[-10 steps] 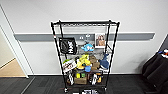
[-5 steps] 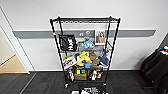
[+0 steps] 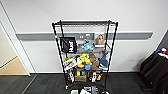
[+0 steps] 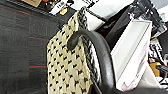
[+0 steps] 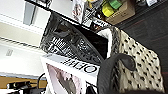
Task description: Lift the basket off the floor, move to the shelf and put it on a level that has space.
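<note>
you face the shelf (image 3: 85,55) at the white wall, on the floor (image 3: 45,85), its top level (image 3: 85,23) bare. the basket (image 4: 67,67) shows close at both wrists, above the carpet, a white box (image 5: 67,75) inside. both grippers' fingers stand mostly closed.

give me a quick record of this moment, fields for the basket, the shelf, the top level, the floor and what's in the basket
basket: cream woven basket with dark rim and loop handle, seen close in both wrist views
contents: a white box and a shiny dark bag
shelf: black wire shelf ahead, against the wall
top level: bare tier; lower tiers crowded
floor: dark carpet
</note>
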Controlling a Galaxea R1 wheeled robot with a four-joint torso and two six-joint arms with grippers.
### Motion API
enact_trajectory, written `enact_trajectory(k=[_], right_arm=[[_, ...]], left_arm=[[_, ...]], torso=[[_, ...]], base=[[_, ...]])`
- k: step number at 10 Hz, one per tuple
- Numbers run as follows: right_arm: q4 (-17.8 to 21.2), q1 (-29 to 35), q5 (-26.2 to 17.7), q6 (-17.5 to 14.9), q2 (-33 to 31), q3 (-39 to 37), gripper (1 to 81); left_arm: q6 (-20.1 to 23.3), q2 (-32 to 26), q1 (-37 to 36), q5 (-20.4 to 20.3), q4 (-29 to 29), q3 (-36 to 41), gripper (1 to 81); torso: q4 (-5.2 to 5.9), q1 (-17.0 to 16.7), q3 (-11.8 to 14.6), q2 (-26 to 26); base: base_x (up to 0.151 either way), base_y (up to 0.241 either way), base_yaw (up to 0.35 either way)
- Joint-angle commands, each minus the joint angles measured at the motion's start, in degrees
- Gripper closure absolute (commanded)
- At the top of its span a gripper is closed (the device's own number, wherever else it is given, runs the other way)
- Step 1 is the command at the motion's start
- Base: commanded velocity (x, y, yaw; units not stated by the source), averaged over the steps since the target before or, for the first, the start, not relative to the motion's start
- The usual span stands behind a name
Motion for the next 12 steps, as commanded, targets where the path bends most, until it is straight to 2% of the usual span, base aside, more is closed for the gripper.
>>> enact_trajectory(k=[1, 5, 6, 7, 8, 9, 12], right_arm=[[0.4, 6.6, 0.7, 0.0, -3.0, 3.9, 81.1], [0.3, 6.6, 1.3, 0.0, -3.7, 5.0, 81.1], [0.3, 6.3, 1.3, 0.0, -3.6, 5.0, 81.1], [0.3, 6.3, 1.3, 0.0, -3.5, 4.9, 81.1], [0.2, 6.2, 1.4, 0.0, -3.5, 4.8, 81.1], [0.3, 6.2, 1.3, 0.0, -3.4, 4.7, 81.1], [0.3, 5.9, 1.4, 0.0, -3.4, 4.6, 81.1]], left_arm=[[-0.1, -2.5, -6.7, 0.9, -1.0, 2.6, 81.1], [-0.1, -2.5, -6.7, 0.9, -0.9, 3.1, 81.1], [-0.1, -2.3, -6.8, 0.9, -0.8, 2.9, 81.1], [-0.1, -2.0, -6.6, 0.9, -0.8, 2.4, 81.1], [0.0, -1.5, -6.4, 0.9, -0.8, 1.9, 81.1], [0.0, -1.0, -6.2, 0.9, -0.7, 1.7, 81.1], [0.1, -0.5, -6.2, 1.1, -0.7, 1.5, 81.1]], torso=[[0.00, -3.6, 4.4, 5.6], [0.00, -8.6, 10.0, 13.2], [0.00, -10.1, 10.0, 15.4], [0.00, -11.4, 8.3, 17.4], [0.00, -12.5, 8.7, 18.9], [0.00, -9.8, 9.0, 14.8], [0.00, -11.5, 9.1, 17.2]], base=[[0.000, 0.000, 0.000], [0.000, 0.000, 0.000], [0.000, 0.000, 0.000], [0.000, 0.000, 0.000], [0.000, 0.000, 0.000], [0.000, 0.000, 0.000], [0.000, 0.000, 0.000]])
